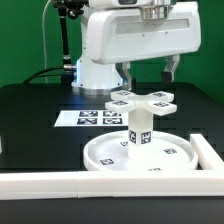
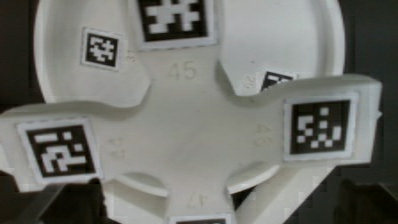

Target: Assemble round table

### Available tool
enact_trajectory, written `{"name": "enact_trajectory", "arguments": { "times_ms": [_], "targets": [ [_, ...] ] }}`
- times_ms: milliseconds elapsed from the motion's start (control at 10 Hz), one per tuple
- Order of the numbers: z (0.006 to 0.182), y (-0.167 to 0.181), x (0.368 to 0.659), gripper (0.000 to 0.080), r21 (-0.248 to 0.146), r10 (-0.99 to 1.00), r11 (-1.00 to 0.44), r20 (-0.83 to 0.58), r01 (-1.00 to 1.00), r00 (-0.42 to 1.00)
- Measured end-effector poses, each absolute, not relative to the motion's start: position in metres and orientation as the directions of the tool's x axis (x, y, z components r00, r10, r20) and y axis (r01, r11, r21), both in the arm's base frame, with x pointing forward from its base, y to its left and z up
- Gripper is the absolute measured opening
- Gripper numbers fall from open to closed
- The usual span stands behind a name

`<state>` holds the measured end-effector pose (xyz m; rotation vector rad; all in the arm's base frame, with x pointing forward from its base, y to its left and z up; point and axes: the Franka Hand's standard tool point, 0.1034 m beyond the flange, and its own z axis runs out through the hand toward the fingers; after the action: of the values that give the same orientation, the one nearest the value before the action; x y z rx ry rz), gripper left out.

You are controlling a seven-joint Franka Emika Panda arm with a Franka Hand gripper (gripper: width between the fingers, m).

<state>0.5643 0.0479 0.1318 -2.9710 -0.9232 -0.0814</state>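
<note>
The white round disc (image 1: 105, 155) lies on the black table near the front. The short post (image 1: 138, 133) stands upright at its middle. The flat cross-shaped piece (image 1: 143, 99) sits on top of the post. My gripper (image 1: 148, 74) hangs just above the cross piece with its fingers spread wide and nothing between them. In the wrist view the cross piece (image 2: 192, 115) fills the picture, with tags on its arms, and the disc (image 2: 63, 62) shows behind it. My fingertips show at the bottom corners of the wrist view.
The marker board (image 1: 88, 117) lies behind the disc toward the exterior view's left. Long white border bars run along the front (image 1: 60, 181) and the exterior view's right (image 1: 208, 152). The robot's white base (image 1: 95, 72) stands at the back.
</note>
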Motion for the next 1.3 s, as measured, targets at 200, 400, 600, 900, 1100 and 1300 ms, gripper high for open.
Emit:
{"name": "enact_trajectory", "arguments": {
  "times_ms": [200, 400, 600, 900, 1100, 1300],
  "targets": [
    [0.130, 0.046, 0.563, 0.0648, 0.017, 0.767, -0.642, 0.027, 0.767, 0.641],
    [0.128, 0.048, 0.562, 0.0648, 0.029, 0.885, -0.464, -0.012, 0.885, 0.465],
    [0.125, 0.050, 0.562, 0.0648, 0.033, 0.953, -0.298, -0.047, 0.954, 0.300],
    [0.119, 0.043, 0.560, 0.0648, 0.018, 0.981, -0.181, -0.065, 0.983, 0.182],
    [0.113, 0.041, 0.558, 0.0648, 0.010, 0.980, -0.186, -0.070, 0.982, 0.186],
    [0.108, 0.041, 0.557, 0.0648, 0.003, 0.979, -0.192, -0.074, 0.981, 0.192]
  ]
}}
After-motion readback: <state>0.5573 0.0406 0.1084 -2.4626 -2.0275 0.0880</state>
